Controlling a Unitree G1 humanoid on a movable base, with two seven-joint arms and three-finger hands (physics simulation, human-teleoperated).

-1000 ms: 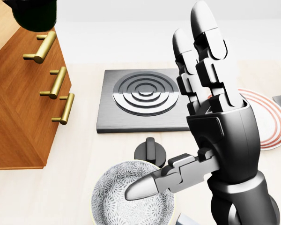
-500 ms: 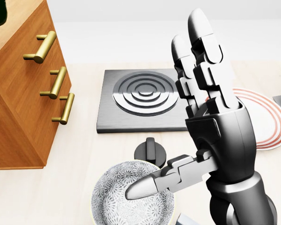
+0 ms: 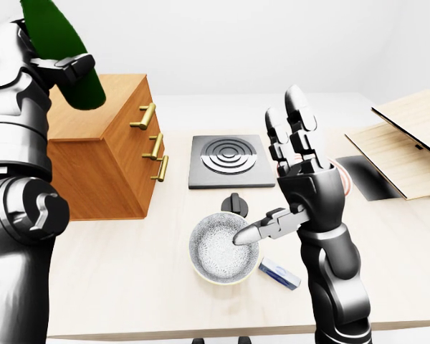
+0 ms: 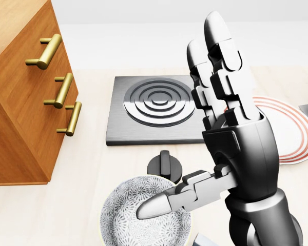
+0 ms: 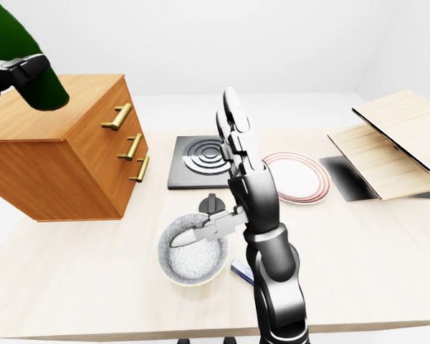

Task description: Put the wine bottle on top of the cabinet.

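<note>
Green wine bottle (image 3: 61, 54) (unlabelled) in left hand (image 3: 57, 68).

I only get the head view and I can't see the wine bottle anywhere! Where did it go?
Observer: The wine bottle is up at the top left of the left-eye view, gripped in the left hand.
Operator: Is it on the cabinet yet?
Observer: No. It is tilted in the air above the cabinet, not resting on its top.
Operator: What's that dark corner at the right edge of my picture?
Observer: A flat dark mat beside the striped plate.
Operator: Anything past that?
Observer: Yes, light wooden boards lie at the right of the right-eye view.
</note>
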